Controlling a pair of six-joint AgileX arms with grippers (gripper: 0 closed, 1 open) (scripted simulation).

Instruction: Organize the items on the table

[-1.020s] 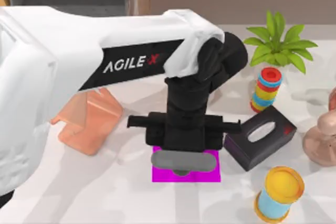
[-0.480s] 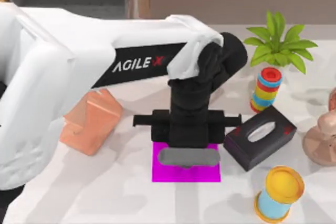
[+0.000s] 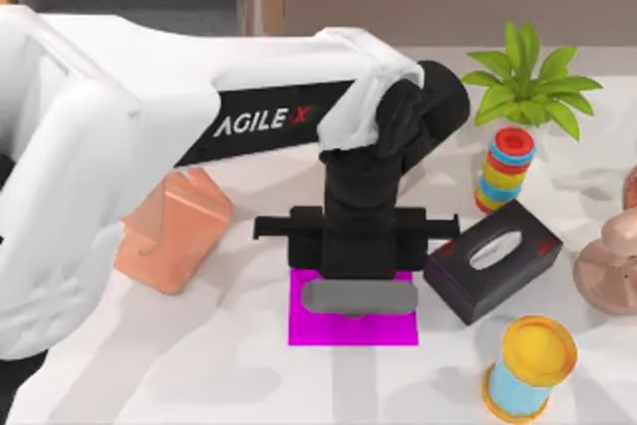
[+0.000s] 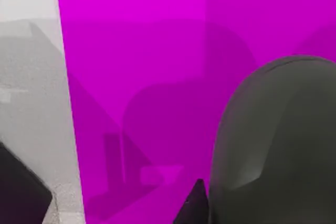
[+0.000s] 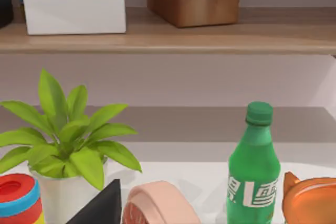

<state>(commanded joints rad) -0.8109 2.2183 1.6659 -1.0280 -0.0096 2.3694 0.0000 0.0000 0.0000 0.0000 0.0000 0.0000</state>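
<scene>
My left gripper [image 3: 356,276] points straight down over a magenta mat [image 3: 309,330] in the middle of the table [image 3: 219,370]. It is shut on the dark grey mouse [image 3: 358,298], which is at the mat's surface. In the left wrist view the mouse [image 4: 278,140] bulks large over the mat [image 4: 136,77], with one dark fingertip [image 4: 194,203] against its side. The orange cup [image 3: 530,363], with a yellow top and a blue band, stands upright near the front right.
A black tissue box [image 3: 493,261] sits just right of the mat. A salmon stand [image 3: 169,231] is to the left. A ring stack [image 3: 505,171], a potted plant [image 3: 532,82] and a copper object [image 3: 609,261] crowd the right. The right wrist view shows a green bottle [image 5: 254,171].
The left arm shifted slightly right and toward the back, carrying the mouse with it over the mat. Over the last half second it has held nearly still.
</scene>
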